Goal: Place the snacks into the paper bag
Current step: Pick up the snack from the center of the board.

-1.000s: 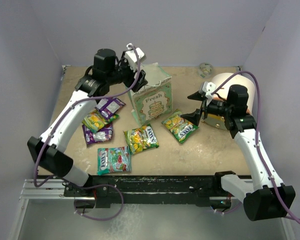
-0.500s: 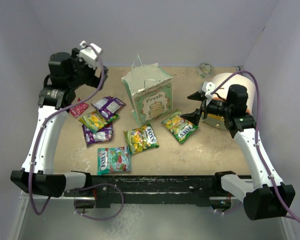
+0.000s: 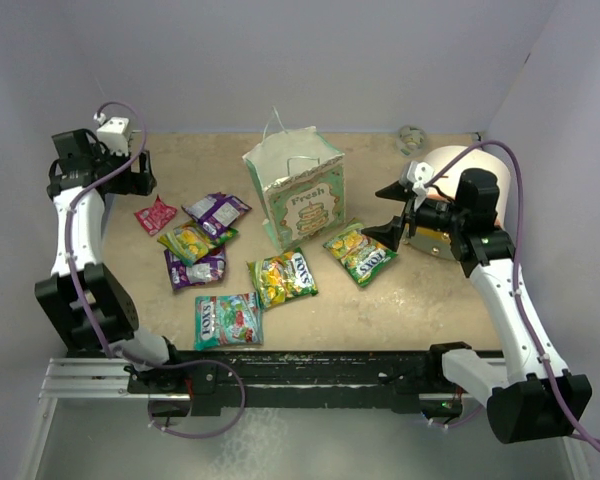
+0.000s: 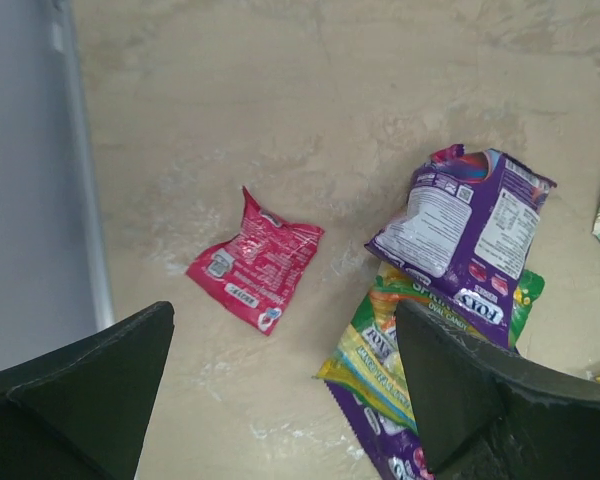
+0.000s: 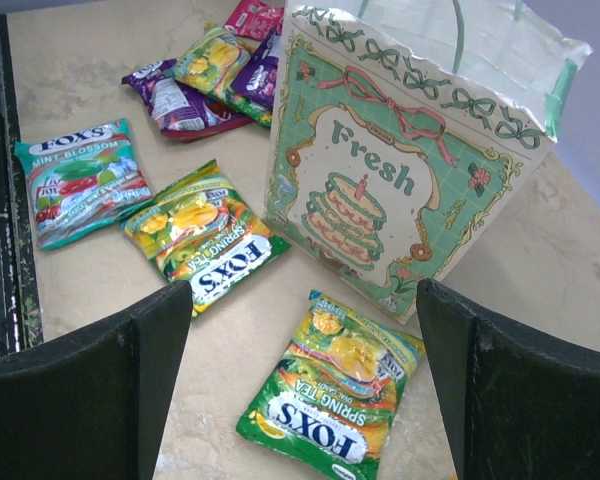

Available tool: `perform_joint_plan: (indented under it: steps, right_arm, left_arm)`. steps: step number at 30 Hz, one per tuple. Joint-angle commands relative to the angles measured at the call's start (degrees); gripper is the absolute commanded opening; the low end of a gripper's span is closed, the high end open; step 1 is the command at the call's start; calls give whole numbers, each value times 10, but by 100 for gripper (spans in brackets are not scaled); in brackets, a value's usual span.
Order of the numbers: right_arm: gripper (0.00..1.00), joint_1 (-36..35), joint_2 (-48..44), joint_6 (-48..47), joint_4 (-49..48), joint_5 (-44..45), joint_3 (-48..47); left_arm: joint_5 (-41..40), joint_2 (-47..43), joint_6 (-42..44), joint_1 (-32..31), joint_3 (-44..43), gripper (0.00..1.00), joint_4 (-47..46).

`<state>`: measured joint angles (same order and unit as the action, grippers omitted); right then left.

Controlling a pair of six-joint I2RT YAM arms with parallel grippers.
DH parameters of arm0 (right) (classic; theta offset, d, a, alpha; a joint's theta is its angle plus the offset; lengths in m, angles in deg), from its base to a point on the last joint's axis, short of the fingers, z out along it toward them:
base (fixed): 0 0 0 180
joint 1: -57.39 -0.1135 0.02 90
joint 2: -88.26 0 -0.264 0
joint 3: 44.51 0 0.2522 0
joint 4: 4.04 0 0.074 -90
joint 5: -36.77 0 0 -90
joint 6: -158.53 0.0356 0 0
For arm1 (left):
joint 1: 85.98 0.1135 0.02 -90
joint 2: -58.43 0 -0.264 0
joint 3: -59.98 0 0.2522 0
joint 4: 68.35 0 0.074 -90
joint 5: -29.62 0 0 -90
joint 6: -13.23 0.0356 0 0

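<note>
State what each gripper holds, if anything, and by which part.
Nothing is held. The left gripper is open near the red packet; the right gripper is open, facing the paper bag.

A mottled beige tabletop carries an upright mint-green paper gift bag lettered "Fresh" near its middle. Left of the bag, a small crumpled red packet lies alone. Just beside it, a glossy purple packet overlaps a yellow-green fruit packet, which rests partly on a second purple packet. Nearer the front lie a teal-and-red packet and a central yellow-green packet. A third yellow-green packet lies right of the bag. A large cream-and-orange cylinder sits at the right, and a small grey object lies by the back wall.
</note>
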<state>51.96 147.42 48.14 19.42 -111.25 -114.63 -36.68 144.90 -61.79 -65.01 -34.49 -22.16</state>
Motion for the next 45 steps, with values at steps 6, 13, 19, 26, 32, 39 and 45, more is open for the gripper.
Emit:
perform_joint_plan:
  steps: [6,13,19,26,32,39,45]
  right_arm:
    - [94,2,-9,-8,27,-1,-54]
    - [94,2,3,-4,30,-12,-53]
    - [94,2,7,-5,26,-2,-50]
    - [94,2,8,-11,17,5,-38]
    - [95,14,-3,-5,-19,20,-19]
    - [95,27,1,9,-34,1,2]
    - [95,27,-6,8,-37,4,5]
  left_arm:
    - [-14,167,-18,-3,-18,93,-82]
    - [-31,241,42,-4,-53,90,-72]
    - [-41,298,104,-4,-103,88,-21]
    - [-19,358,160,-2,-166,82,64]
    - [17,381,181,5,-180,69,96]
    - [70,379,180,21,-155,52,107]
    - [86,360,176,21,-114,35,87]
